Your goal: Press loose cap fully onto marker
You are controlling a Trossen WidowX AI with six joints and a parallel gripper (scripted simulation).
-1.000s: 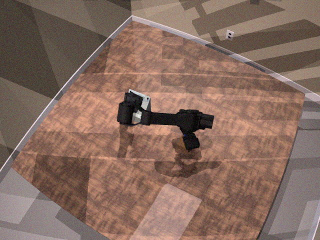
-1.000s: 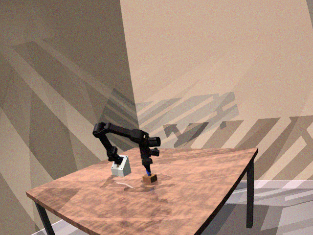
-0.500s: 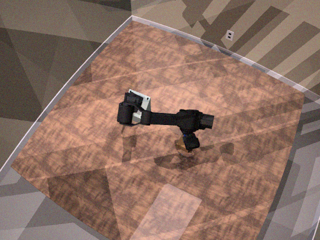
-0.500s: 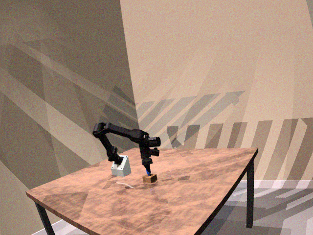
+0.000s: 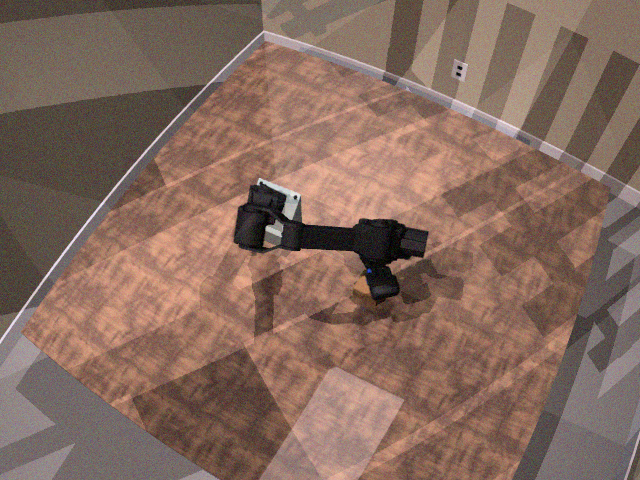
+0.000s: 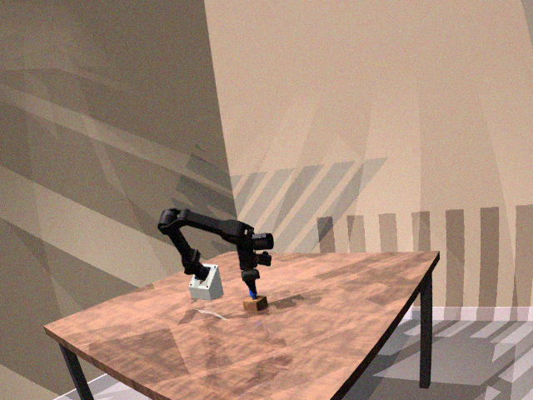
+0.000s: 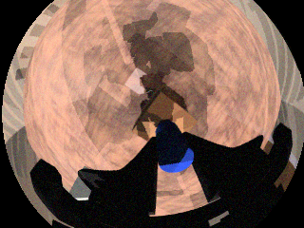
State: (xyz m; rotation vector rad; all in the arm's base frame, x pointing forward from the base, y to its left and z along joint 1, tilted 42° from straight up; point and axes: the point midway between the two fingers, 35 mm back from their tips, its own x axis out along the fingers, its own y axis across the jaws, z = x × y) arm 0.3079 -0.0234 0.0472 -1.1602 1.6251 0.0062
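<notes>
While the gripper (image 5: 377, 281) (image 6: 252, 292) (image 7: 169, 139) grasps: the blue cap (image 5: 369, 270) (image 6: 252, 294) (image 7: 177, 165) sits between its fingers
Cap, place: over the holder block (image 5: 360, 288) (image 6: 254, 305) (image 7: 163, 105), toward five o'clock from the arm's base in the top view
Press, judged: straight down, slow, centred, firm until seated, then fingers wide before lifting
Cap, look: rounded, bright at the rim, shadowed beyond; its seating cannot be told
</notes>
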